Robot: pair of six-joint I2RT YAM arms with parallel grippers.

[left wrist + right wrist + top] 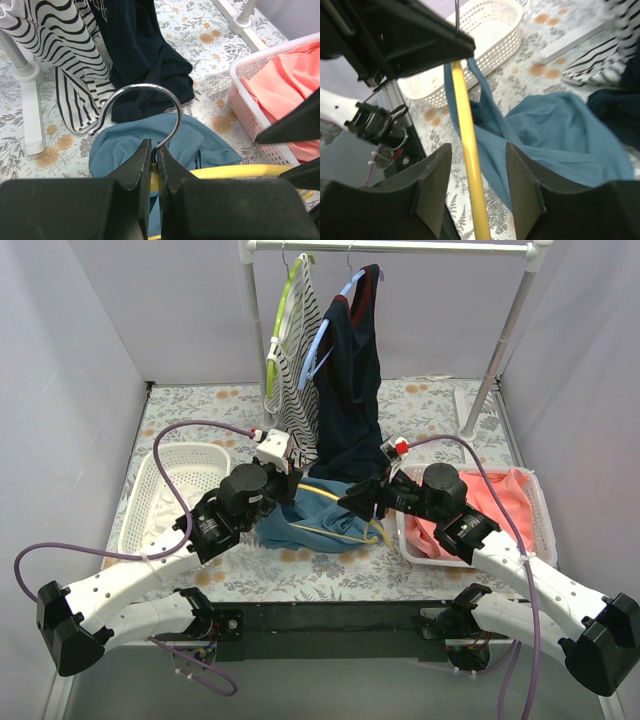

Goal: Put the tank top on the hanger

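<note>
The teal-blue tank top [315,522] lies crumpled on the floral tablecloth between the two arms, also seen in the wrist views [120,145] [560,130]. The yellow hanger [335,533] is held just above it. My left gripper [155,147] is shut on the hanger's neck, where the metal hook [145,89] rises from the yellow plastic. My right gripper [478,147] is open, and the hanger's yellow arm [467,150] runs between its fingers without touching either one. One strap of the tank top passes behind that arm near the left gripper.
A white basket with a white garment in it sits at the left. A white basket [530,540] with a coral garment stands at the right. At the back, a rack [400,248] carries a striped top [295,360] and a navy garment [350,390].
</note>
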